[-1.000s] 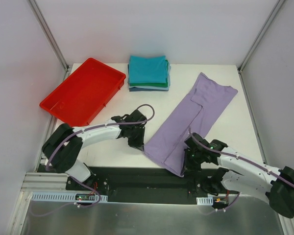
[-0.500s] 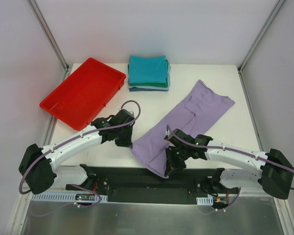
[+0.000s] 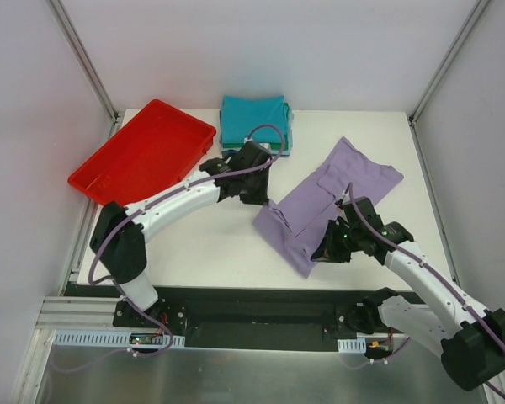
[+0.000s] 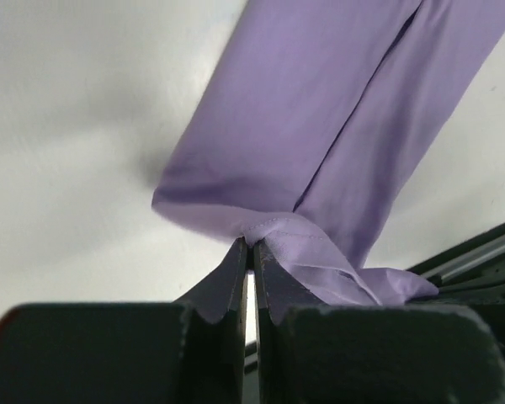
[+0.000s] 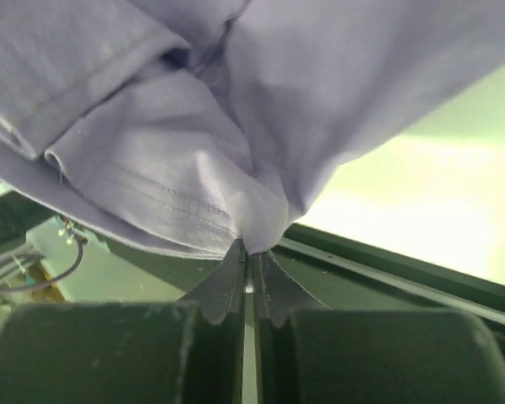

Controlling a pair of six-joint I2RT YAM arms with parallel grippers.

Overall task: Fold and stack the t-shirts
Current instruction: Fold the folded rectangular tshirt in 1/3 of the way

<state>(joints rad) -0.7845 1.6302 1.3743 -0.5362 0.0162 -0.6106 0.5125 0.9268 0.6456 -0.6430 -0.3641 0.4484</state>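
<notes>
A lavender t-shirt lies folded lengthwise, slanting from the table's right rear toward the front middle. My left gripper is shut on its near-left hem corner, seen pinched between the fingertips with the shirt hanging away below. My right gripper is shut on the other near corner, the fabric bunched at its tips. A stack of folded t-shirts, teal on top, sits at the table's rear centre, partly hidden by my left arm.
A red plastic tray stands at the rear left, angled. The black mounting rail runs along the table's near edge. Grey walls close in on three sides.
Both grippers have carried the shirt's near end away from the front edge toward the rear, the left one swinging up and right beside the stack. The shirt's near part now folds back over itself.
</notes>
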